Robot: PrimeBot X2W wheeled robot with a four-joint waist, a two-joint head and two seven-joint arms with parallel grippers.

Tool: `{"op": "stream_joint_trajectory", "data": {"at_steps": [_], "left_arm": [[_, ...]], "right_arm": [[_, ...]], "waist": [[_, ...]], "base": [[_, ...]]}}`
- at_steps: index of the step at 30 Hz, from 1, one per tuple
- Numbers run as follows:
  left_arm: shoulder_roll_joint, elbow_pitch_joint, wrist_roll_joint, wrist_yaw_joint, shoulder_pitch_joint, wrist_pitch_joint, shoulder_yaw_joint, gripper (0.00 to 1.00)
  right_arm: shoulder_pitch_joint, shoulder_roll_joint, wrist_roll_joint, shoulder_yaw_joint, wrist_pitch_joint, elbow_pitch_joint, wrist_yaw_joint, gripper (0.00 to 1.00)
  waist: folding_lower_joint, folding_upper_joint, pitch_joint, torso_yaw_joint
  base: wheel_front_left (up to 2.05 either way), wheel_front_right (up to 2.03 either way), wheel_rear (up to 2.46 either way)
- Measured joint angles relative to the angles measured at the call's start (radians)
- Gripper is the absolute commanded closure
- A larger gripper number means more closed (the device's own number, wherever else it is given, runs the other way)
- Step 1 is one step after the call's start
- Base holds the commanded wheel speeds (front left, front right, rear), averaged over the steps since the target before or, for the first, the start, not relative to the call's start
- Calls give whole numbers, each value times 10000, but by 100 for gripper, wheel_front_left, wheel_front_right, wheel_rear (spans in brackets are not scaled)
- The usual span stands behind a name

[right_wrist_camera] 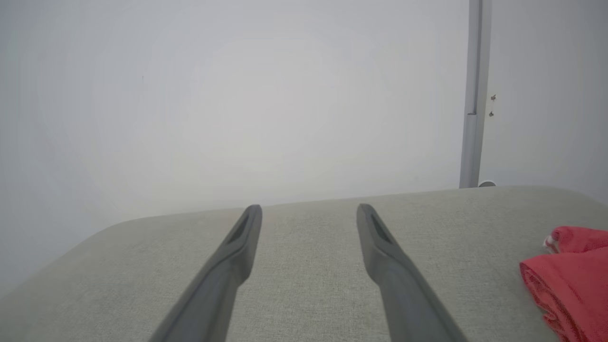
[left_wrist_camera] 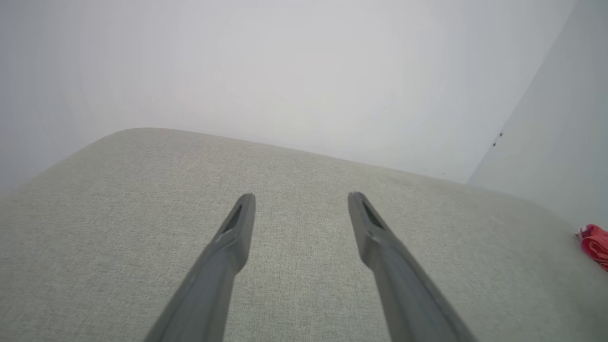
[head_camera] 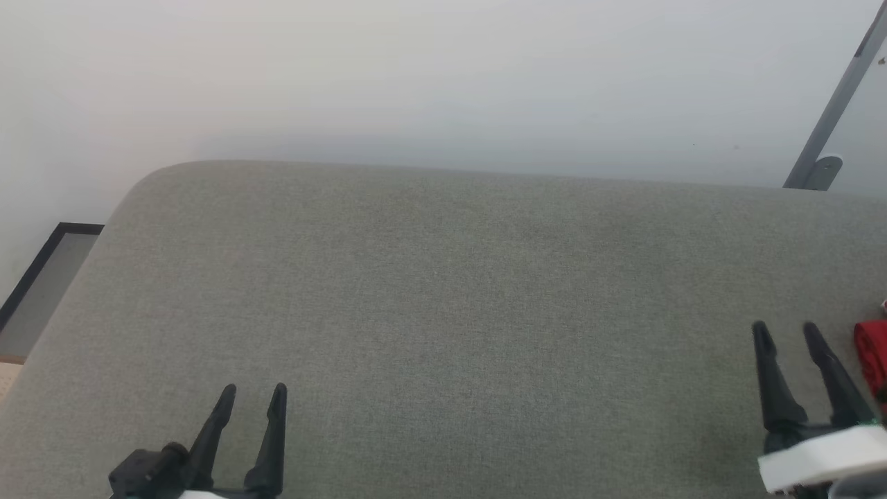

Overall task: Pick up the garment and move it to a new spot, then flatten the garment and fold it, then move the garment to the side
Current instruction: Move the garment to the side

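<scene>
Both left tool point(head_camera: 255, 388) and right tool point(head_camera: 785, 326) stand wide, empty. The garment point(head_camera: 872, 353) lies just right of the right tool.

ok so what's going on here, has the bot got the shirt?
Not any more. Both grippers are open and empty. The left gripper is over the lower left of the grey padded surface, and the right gripper is over its right side. The red garment lies folded at the far right edge, just beyond the right gripper. It has been folded and moved to the side.
</scene>
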Motion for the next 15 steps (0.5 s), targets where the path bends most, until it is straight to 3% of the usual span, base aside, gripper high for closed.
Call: {"op": "stream_joint_trajectory", "data": {"at_steps": [15], "left_arm": [[-25, -1164, 353, 0, 894, 0, 238, 0]], "right_arm": [[1565, 698, -420, -1181, 0, -1480, 0, 0]], "waist": [[0, 0, -3, -17]], "base": [[0, 0, 0]]}}
